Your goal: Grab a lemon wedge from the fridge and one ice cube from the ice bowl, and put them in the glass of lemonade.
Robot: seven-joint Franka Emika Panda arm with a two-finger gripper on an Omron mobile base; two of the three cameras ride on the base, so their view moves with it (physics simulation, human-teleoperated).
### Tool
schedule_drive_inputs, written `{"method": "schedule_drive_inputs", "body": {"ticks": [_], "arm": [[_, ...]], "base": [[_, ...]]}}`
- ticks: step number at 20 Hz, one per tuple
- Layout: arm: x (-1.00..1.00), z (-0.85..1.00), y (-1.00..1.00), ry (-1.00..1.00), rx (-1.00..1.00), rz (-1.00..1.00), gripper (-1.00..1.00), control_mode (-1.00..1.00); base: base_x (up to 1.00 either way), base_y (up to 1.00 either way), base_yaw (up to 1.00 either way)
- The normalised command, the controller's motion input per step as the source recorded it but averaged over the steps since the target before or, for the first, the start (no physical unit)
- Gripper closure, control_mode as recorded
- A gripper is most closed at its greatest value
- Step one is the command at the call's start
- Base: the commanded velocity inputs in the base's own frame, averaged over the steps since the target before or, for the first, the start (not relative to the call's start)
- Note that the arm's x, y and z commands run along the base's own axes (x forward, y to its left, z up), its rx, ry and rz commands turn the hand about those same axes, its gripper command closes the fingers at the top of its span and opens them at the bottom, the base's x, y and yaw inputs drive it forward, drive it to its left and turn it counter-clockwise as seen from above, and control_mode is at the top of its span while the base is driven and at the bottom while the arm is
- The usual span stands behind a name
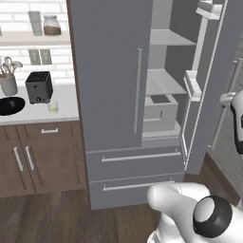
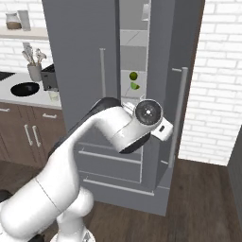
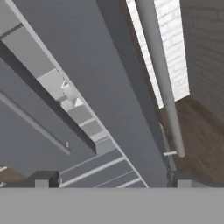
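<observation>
The lemon wedge (image 2: 135, 86) lies on a shelf inside the fridge (image 1: 114, 71), just below a dark round fruit (image 2: 133, 75), seen through the gap of the open right door (image 3: 113, 87), by whose bar handle (image 3: 159, 74) the gripper (image 3: 113, 180) spreads wide, empty.

fridge (image 1: 114, 71): top cut off by the upper edge in both base views.
ice bowl (image 1: 10, 105): cut by the left edge of the frame in the left base view; contents too small to tell.
lemon wedge (image 2: 135, 86): a tiny green speck in the door gap, shape unclear.
glass of lemonade (image 1: 53, 107): small and blurred on the counter (image 1: 66, 111).
hand (image 3: 113, 178): finger bases visible at the bottom of the hand view.
</observation>
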Motion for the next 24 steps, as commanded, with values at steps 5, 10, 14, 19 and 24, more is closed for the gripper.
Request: {"method": "schedule_drive_inputs", "body": {"ticks": [5, 10, 14, 19, 24], "arm": [[-0.02, 0.29, 1.00, 0.01, -0.35, 0.00, -1.00, -1.00], [0.30, 0.09, 0.96, 0.02, -0.39, -0.09, -1.00, -1.00], [0.90, 0.00, 0.46, 0.34, -0.49, -0.06, -1.00, -1.00], [0.99, 0.03, 0.06, 0.53, -0.56, 0.00, -1.00, -1.00], [0.50, -0.07, -0.10, 0.38, -0.43, -0.06, -1.00, -1.00]], "base": [[0.00, 0.00, 0.00], [0.00, 0.00, 0.00], [0.00, 0.00, 0.00], [0.00, 0.00, 0.00], [0.00, 0.00, 0.00]]}}
